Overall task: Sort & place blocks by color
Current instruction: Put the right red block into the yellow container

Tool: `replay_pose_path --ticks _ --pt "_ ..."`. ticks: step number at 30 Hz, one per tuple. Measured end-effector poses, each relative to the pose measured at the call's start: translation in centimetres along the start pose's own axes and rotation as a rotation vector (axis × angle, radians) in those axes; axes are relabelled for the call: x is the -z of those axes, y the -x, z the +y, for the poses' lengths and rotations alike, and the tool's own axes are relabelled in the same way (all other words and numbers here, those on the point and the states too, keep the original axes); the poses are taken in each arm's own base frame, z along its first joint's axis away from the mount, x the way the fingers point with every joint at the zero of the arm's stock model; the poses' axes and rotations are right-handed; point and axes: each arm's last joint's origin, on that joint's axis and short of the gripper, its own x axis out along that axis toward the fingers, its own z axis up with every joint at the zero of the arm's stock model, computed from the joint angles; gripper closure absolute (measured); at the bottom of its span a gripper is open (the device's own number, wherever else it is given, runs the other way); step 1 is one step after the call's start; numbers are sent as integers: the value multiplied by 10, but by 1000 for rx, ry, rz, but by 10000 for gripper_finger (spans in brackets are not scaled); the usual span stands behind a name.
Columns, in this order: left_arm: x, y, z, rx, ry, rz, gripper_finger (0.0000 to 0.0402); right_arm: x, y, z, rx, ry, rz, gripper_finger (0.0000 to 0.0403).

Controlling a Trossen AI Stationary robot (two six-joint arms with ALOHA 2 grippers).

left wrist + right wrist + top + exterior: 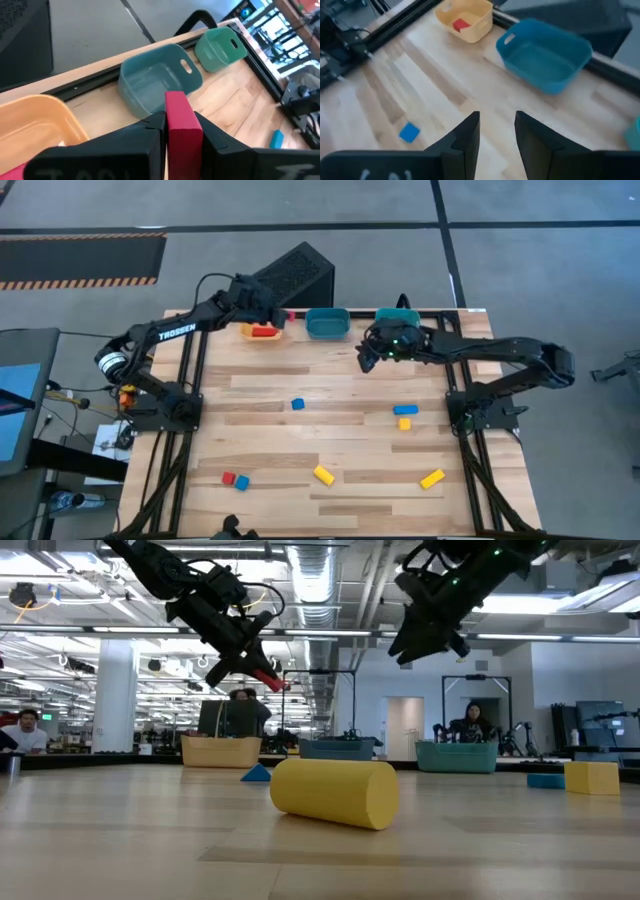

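A pale wooden table (330,395) stands on a grey floor, with an open workshop of ceiling lights and ducts behind it, where a few people sit at desks. Three bins line the table's far edge: an orange bin (262,330), a blue bin (327,323) and a teal bin (396,316).

The left gripper (277,316) hangs raised above the orange bin, at its edge nearest the blue bin. Its fingers are clamped on a red block (182,131), which stands up between them in the left wrist view. Another red block (461,24) already lies inside the orange bin, just below this gripper.

The right gripper (366,356) hovers above bare table, just in front of the gap between the blue and teal bins. Its two dark fingers (462,137) are parted a narrow way and hold nothing. The blue bin lies just ahead of it and has nothing in it.

The loose blocks lie on the near half of the table, well apart from both grippers. A small blue block (298,404) sits nearest the right gripper, toward the table's middle. A blue bar (405,410) lies close to a small yellow block (404,423) on the right arm's side. Nearer the front edge lie a red block (229,478) touching a blue block (242,481), a yellow block (324,475) and a yellow bar (432,478). In the low view a yellow cylinder (333,792) lies on its side, closest to that camera.
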Motion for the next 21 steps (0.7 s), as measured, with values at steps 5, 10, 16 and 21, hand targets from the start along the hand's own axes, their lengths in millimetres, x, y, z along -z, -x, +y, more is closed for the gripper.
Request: replay_pose_path --ticks 5,10,16,21 --pt "-9 9 -13 -167 -103 12 367 3 19 -10 18 -70 81 260" --pt "-8 4 -15 -232 -216 20 366 9 28 -23 82 -72 172 261" --pt "-4 -20 18 -297 -133 115 366 12 27 -27 104 -65 212 272" --pt "3 -28 29 -392 -128 167 366 12 26 -26 79 -58 226 280"
